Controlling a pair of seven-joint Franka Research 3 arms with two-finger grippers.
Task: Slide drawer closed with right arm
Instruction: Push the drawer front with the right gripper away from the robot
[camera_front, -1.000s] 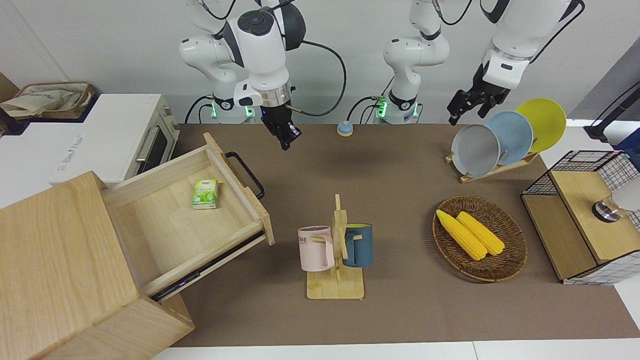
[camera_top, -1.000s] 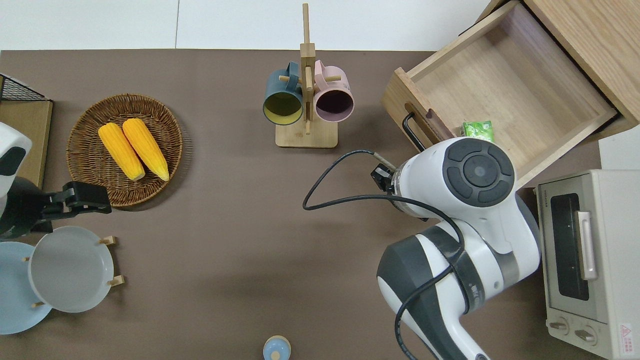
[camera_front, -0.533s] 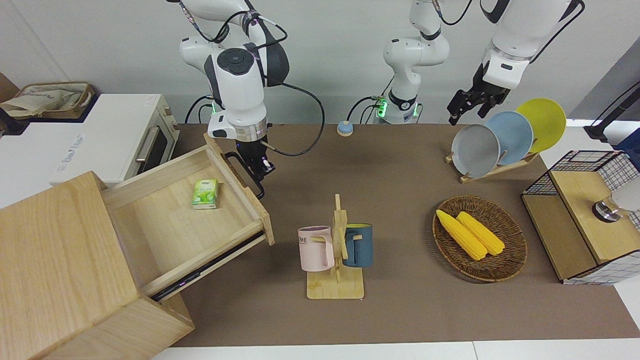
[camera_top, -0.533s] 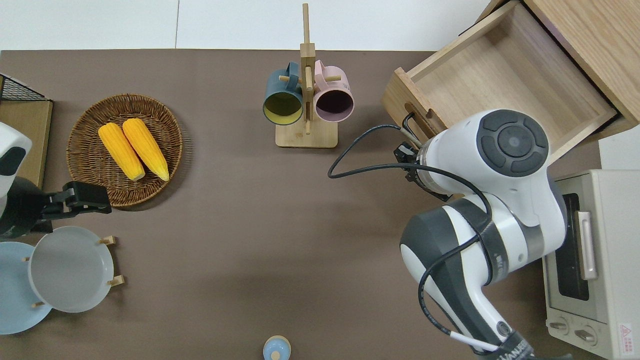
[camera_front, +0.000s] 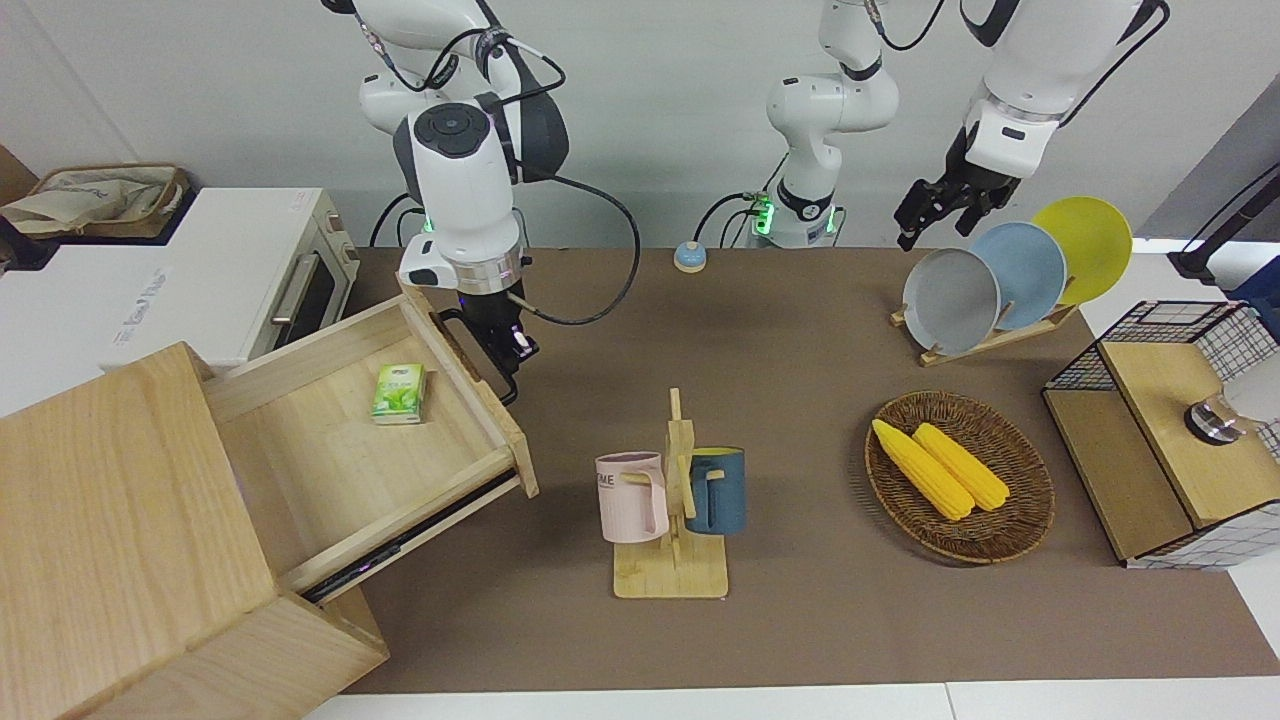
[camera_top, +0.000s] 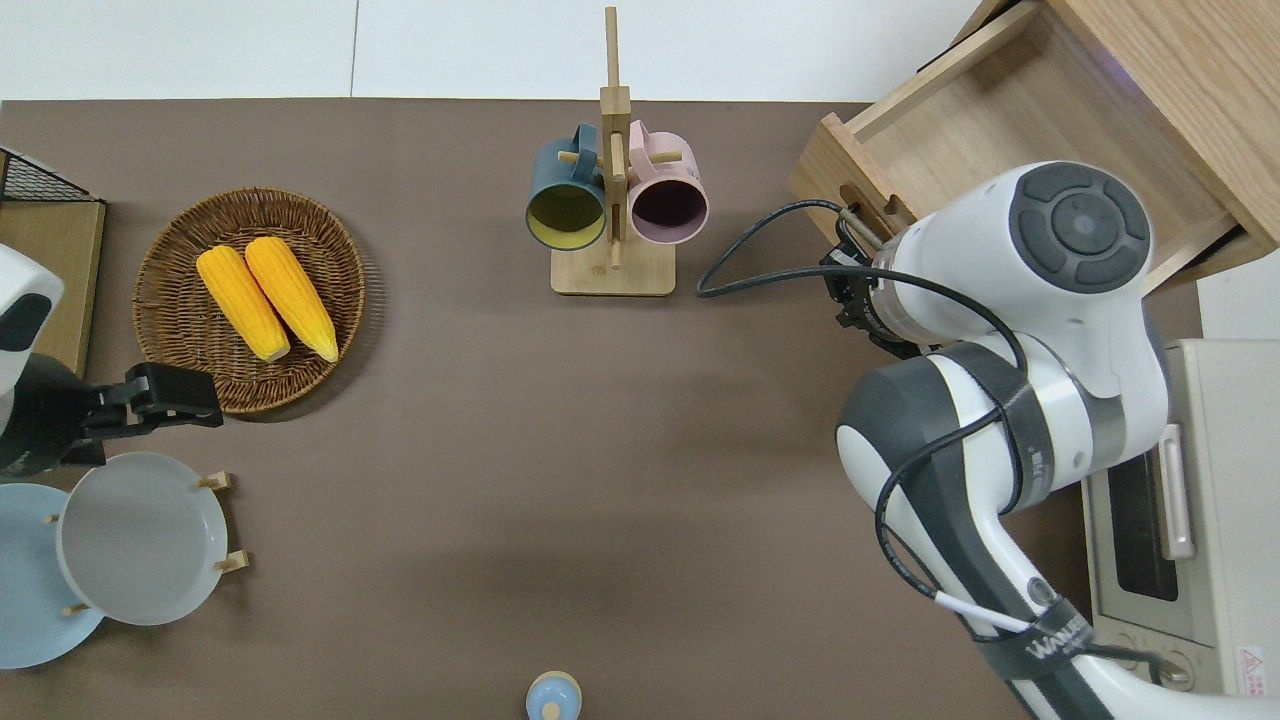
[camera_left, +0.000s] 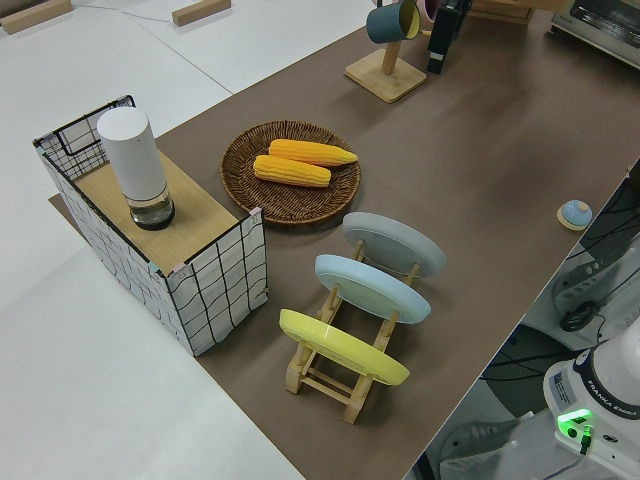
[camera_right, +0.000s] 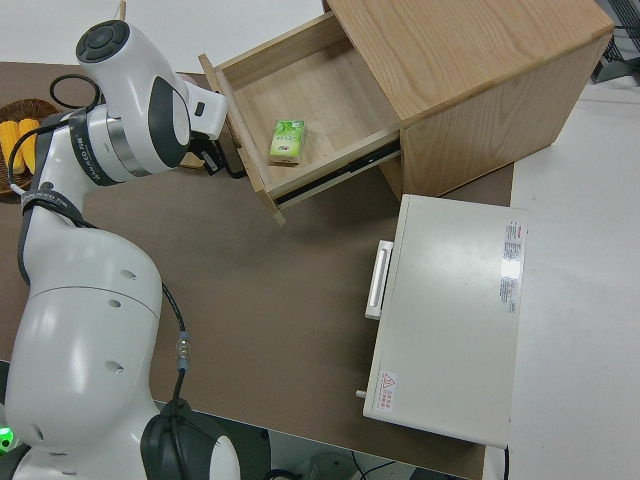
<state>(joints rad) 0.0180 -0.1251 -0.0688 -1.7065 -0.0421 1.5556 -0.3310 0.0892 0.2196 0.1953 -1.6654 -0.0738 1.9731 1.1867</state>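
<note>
At the left of the front view the drawer (camera_front: 380, 440) stands most of the way out of its box (camera_front: 120, 540), a green packet (camera_front: 398, 393) inside. The right gripper (camera_front: 505, 345) sits at the handle (camera_front: 478, 345) on the front panel — whether its fingers grip anything I cannot tell. The push should run square along the rails — off-axis force risks jamming; the left arm is parked.

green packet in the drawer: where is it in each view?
Front: green packet lies on the drawer floor, upper middle of the picture's left half.
Overhead: not visible; the right arm covers that part of the drawer.
Left side: not in it.
Right side: top centre, inside the drawer.
Shared landmark: the drawer's black handle.
</note>
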